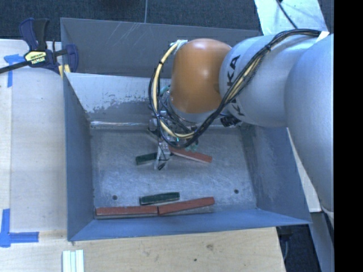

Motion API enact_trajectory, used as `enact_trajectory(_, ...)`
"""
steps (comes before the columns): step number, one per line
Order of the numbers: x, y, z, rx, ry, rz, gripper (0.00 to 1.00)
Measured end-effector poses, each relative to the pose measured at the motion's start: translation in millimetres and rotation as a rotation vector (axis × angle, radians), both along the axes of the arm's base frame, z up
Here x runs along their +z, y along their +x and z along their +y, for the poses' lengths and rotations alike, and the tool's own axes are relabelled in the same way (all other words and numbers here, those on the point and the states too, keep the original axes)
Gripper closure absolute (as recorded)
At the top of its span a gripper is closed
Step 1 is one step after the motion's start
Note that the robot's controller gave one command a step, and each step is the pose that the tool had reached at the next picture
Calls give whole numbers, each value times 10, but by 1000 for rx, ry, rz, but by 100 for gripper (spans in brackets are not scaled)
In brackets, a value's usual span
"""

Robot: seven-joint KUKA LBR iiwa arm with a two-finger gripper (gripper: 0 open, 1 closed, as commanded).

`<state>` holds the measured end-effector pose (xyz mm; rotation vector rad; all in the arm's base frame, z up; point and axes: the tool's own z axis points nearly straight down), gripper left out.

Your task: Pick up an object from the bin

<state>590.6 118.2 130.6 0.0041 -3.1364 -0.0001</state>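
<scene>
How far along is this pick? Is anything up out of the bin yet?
Done: the approach. The pincer sits low at the middle of the bin floor, at the right end of a dark green strip, beside a reddish-brown strip. In hand: nothing that I can see held. Left: the lift. Both strips lie on the floor, as do another green strip and two brown strips by the near wall.

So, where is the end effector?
Camera view: the end effector is mid-bin, a dark green stick on the left, a reddish strip on the right.

Bin (79,152): matt grey metal, floor scuffed. Orange wrist cover (195,75): glossy, smooth. Brown strips (153,209): matt.
</scene>
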Motion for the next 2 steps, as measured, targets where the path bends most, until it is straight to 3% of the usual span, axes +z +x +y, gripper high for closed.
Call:
enact_trajectory(1, -623, -66, -137, 20, 2, -10, 0)
enact_trajectory(2, -581, -47, -131, 18, 3, -15, 100)
